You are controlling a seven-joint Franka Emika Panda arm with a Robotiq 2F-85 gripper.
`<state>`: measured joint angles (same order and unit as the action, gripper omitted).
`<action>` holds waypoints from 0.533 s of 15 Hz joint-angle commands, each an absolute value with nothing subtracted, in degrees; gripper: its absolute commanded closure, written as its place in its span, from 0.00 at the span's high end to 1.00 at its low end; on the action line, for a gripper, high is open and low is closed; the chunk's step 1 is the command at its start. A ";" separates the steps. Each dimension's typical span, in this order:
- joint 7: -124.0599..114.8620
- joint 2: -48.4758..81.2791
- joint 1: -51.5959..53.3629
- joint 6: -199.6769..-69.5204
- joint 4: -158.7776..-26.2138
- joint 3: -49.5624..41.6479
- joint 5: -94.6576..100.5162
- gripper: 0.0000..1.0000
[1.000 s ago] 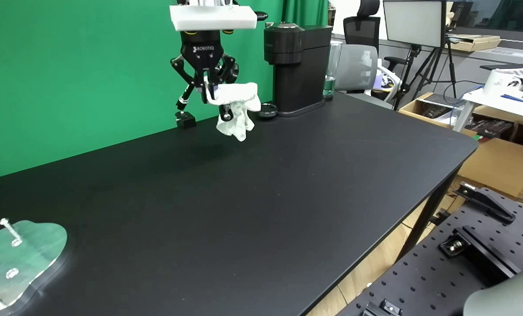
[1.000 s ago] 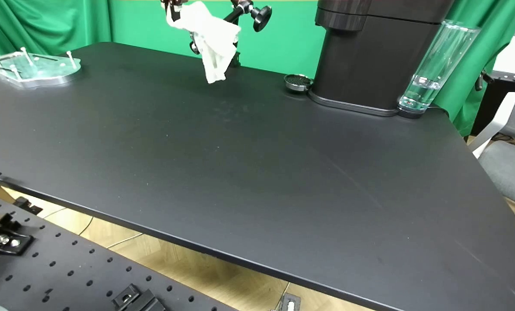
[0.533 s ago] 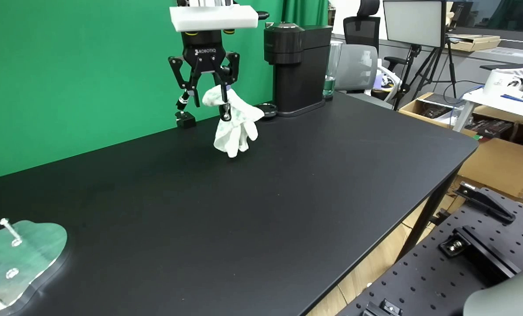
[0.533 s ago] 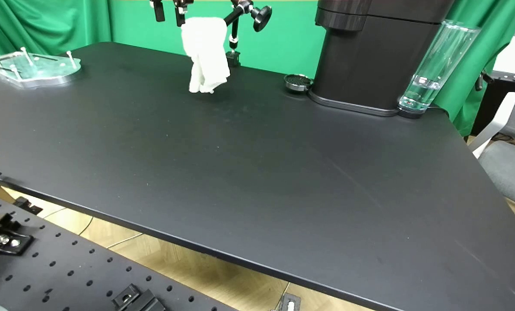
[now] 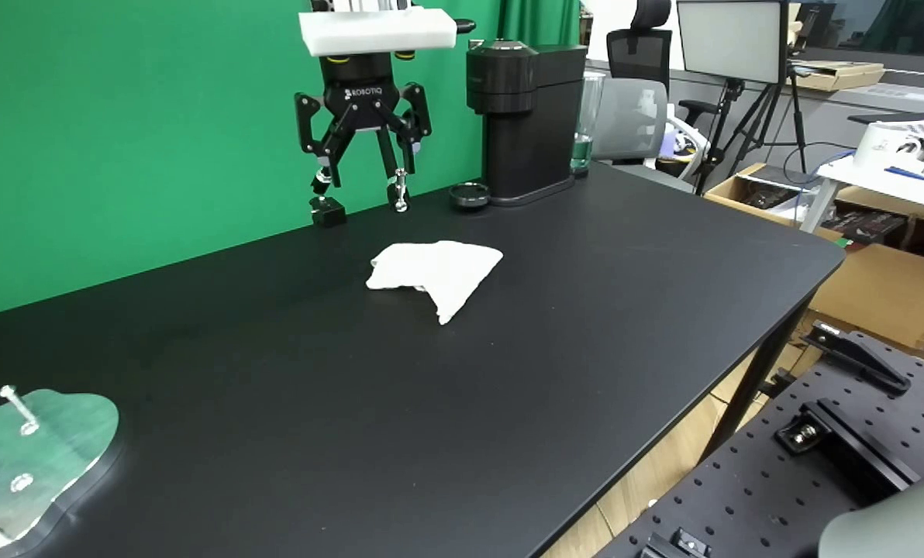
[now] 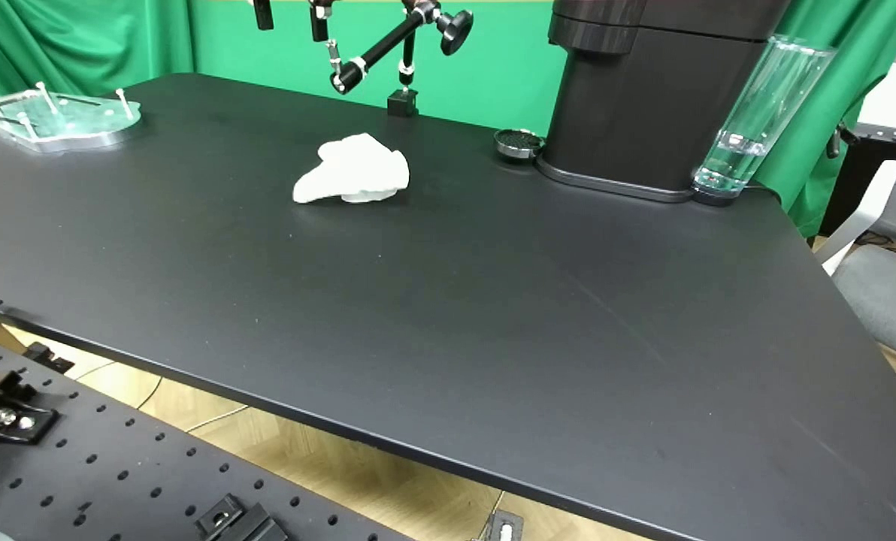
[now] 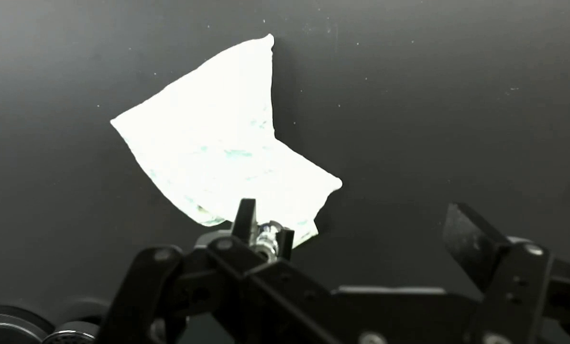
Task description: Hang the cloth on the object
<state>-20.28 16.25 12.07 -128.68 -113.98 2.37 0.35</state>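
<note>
The white cloth (image 5: 439, 271) lay rumpled on the black tabletop (image 5: 276, 387) — apart from the jointed black stand (image 6: 388, 45). The gripper (image 5: 372, 175) hung above the tabletop, its fingers (image 7: 471, 234) spread wide, one fingertip near the stand's silvery end; whether they touched could not be told. A black coffee machine (image 6: 658, 105) stood to one side — a clear water tank (image 6: 756, 120) beside it.

In an exterior view: gripper (image 6: 292, 31) and machine (image 6: 643, 113), tops cropped. In an exterior view: plate (image 5: 59, 434), left side cropped; stand (image 5: 328, 211), middle hidden behind gripper. In the wrist view: cloth (image 7: 213, 119), one edge partly covered by gripper.
</note>
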 commanded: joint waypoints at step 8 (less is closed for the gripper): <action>-15.11 16.11 10.91 -122.23 -111.56 3.78 2.24 1.00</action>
